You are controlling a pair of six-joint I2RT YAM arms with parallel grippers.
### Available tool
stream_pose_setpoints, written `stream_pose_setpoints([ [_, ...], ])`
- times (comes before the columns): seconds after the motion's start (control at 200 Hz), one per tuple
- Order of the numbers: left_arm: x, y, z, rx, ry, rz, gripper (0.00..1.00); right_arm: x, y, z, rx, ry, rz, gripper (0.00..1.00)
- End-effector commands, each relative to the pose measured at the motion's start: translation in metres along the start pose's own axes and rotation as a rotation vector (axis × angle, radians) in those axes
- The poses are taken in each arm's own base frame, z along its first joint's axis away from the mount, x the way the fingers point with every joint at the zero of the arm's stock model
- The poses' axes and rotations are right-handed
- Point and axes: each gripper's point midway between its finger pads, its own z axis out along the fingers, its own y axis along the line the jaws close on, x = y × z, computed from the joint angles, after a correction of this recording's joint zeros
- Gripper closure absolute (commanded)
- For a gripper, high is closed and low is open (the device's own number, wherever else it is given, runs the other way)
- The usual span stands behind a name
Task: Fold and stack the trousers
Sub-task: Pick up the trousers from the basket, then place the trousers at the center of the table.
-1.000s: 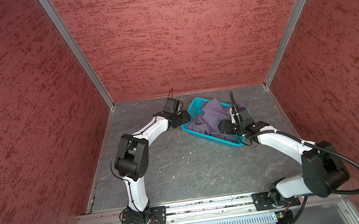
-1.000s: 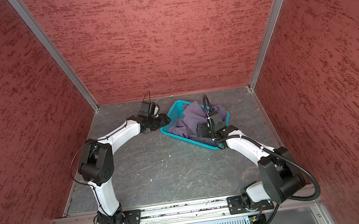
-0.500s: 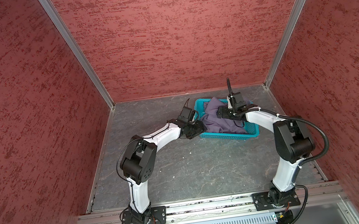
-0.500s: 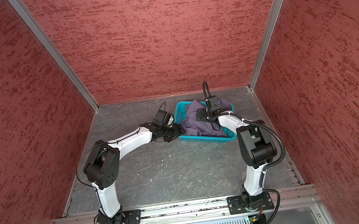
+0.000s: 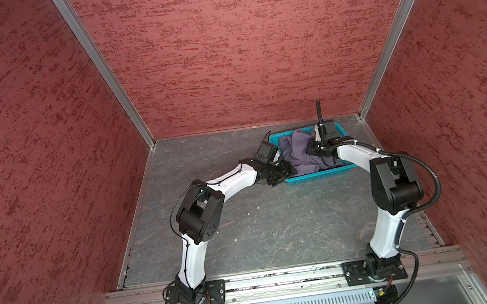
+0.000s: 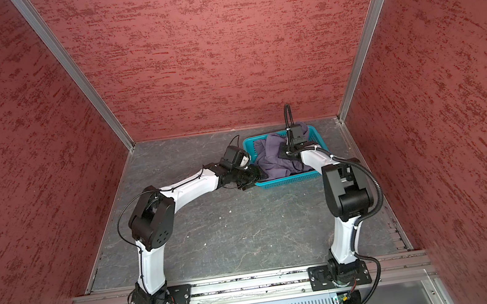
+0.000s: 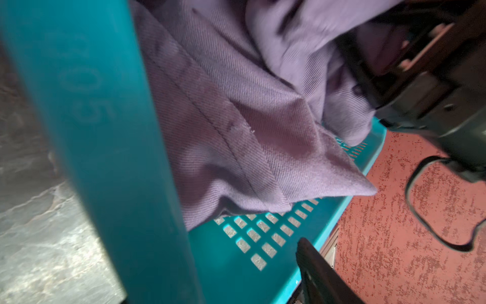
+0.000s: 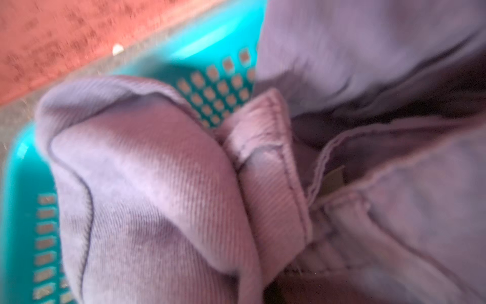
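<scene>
Trousers point(image 5: 298, 151) are lying bunched inside the teal basket point(image 5: 317, 176), which is sitting at the far right of the desk point(image 5: 245, 223). Your right gripper point(image 5: 319, 153) is reaching down into the cloth with its jaws clenched; no pinched fold is showing. Your left gripper point(image 5: 282, 173) is sitting at the basket's left near corner with one finger point(image 7: 320, 271) inside. Its jaws are part open, not gripping the rim.
</scene>
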Motion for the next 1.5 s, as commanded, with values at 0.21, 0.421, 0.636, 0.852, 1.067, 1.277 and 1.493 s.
stream_pose_setpoints([
  [0.21,-0.050,-0.038,-0.085,0.080,-0.197,0.126,0.29,-0.131,0.077,-0.185,-0.063,-0.486,-0.178,1.00],
  [0.421,-0.066,-0.054,-0.152,0.090,-0.325,0.211,0.10,-0.126,0.190,-0.288,-0.175,-0.694,-0.429,1.00],
  [0.636,-0.060,-0.051,-0.205,0.089,-0.445,0.218,0.07,-0.063,0.325,-0.355,-0.519,-0.737,-0.657,1.00],
  [0.852,-0.049,0.021,-0.265,-0.028,-0.601,0.050,0.05,0.029,0.421,-0.356,-0.751,-0.660,-0.883,1.00],
  [1.067,-0.029,0.109,-0.323,-0.135,-0.759,-0.177,0.05,0.088,0.447,-0.278,-0.803,-0.415,-0.882,0.99],
  [1.277,-0.020,0.141,-0.335,-0.226,-0.785,-0.231,0.05,0.133,0.411,-0.186,-0.707,-0.163,-0.802,0.60],
  [1.493,-0.028,0.154,-0.333,-0.291,-0.782,-0.264,0.05,0.115,0.315,-0.143,-0.673,0.027,-0.489,0.28],
])
